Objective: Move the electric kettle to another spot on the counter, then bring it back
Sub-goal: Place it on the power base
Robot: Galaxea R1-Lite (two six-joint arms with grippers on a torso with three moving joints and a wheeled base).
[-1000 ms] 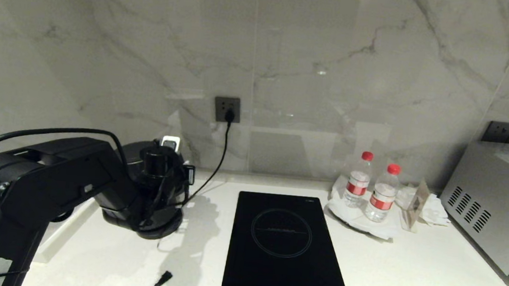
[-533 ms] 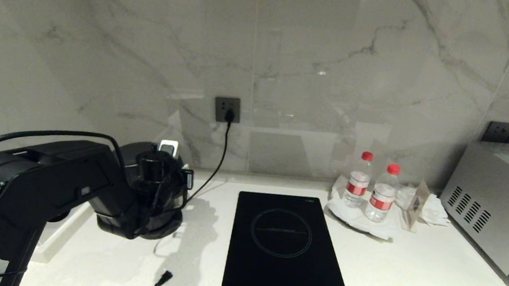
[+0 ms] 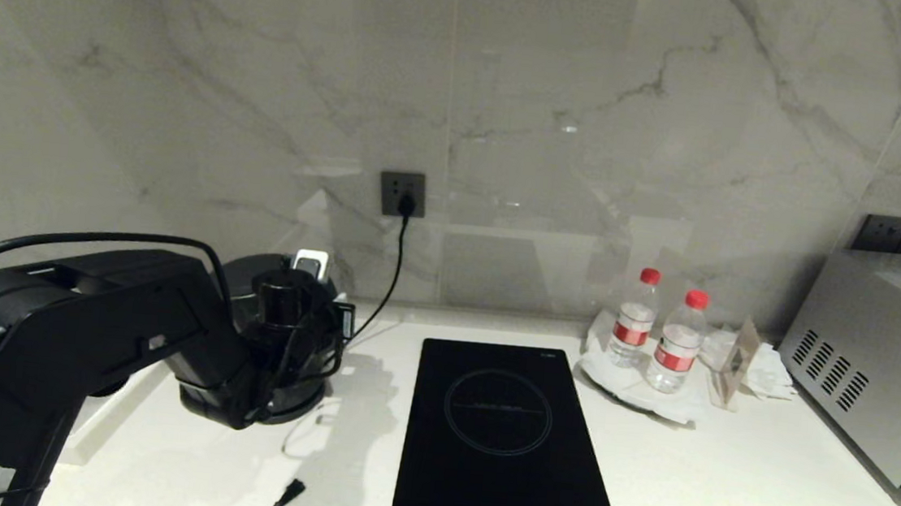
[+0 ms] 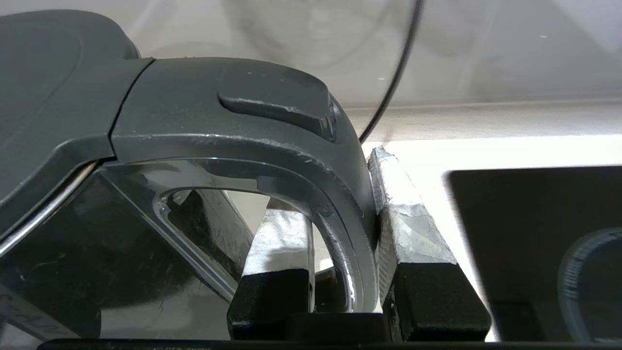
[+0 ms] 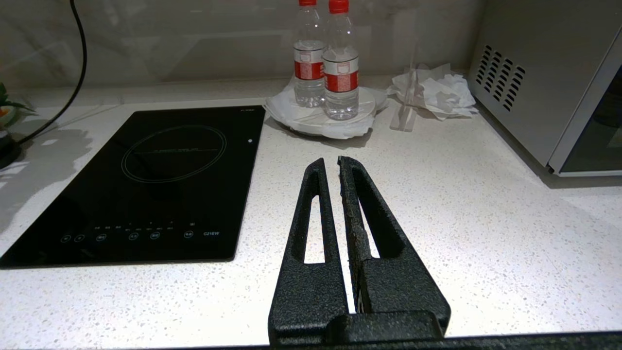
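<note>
Left hand (image 4: 340,272): I have its two taped fingers (image 4: 413,228) pinching the kettle's loop handle (image 4: 340,204), one inside the loop, one outside.
Left arm (image 3: 69,326): fills the lower left of the head frame, reaching up to the kettle.
Electric kettle (image 3: 253,276): left-centre of the head frame, at the back of the bench near the wall, mostly hidden behind my arm; upright as far as I can see. Whether it rests on the bench or hangs just above it, I cannot tell.
Bench (image 3: 723,489): white, speckled.
Induction hob (image 3: 507,445): lower centre, well right of the kettle.
Power cord (image 3: 392,272): runs from the wall socket (image 3: 403,193) down toward the kettle.
Right hand (image 5: 333,170): fingers pressed nearly together, nothing between them, above the bench beside the hob.
Water bottles (image 3: 660,332): two, right of centre, on white paper.
</note>
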